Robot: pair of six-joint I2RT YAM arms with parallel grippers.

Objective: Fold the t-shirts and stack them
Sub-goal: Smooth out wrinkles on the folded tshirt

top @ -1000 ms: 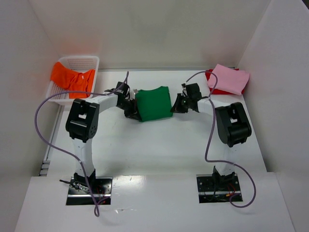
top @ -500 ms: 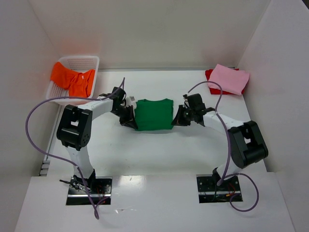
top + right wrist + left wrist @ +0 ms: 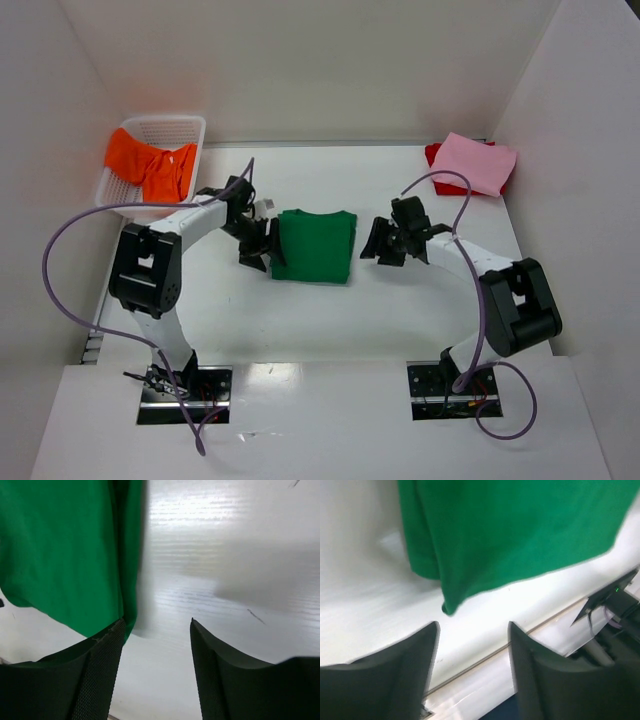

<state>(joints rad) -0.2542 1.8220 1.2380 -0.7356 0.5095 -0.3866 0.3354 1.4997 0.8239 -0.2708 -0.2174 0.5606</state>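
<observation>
A folded green t-shirt (image 3: 313, 247) lies flat in the middle of the table. My left gripper (image 3: 262, 250) stands open just off its left edge, with nothing between the fingers. In the left wrist view the green cloth (image 3: 510, 530) lies beyond the open gripper (image 3: 473, 625). My right gripper (image 3: 372, 245) is open just off the shirt's right edge. Its wrist view shows the green cloth (image 3: 60, 545) by the left finger of the open gripper (image 3: 157, 622). An orange t-shirt (image 3: 145, 165) hangs over the basket. A folded pink t-shirt (image 3: 475, 163) lies on a red one (image 3: 437, 155).
The white mesh basket (image 3: 165, 122) stands at the back left corner. White walls enclose the table on three sides. The pink and red stack sits at the back right corner. Purple cables loop from both arms.
Both grippers were shut on the green t-shirt's edges; they have opened and let go. The shirt came down toward the near side and now lies flat.
</observation>
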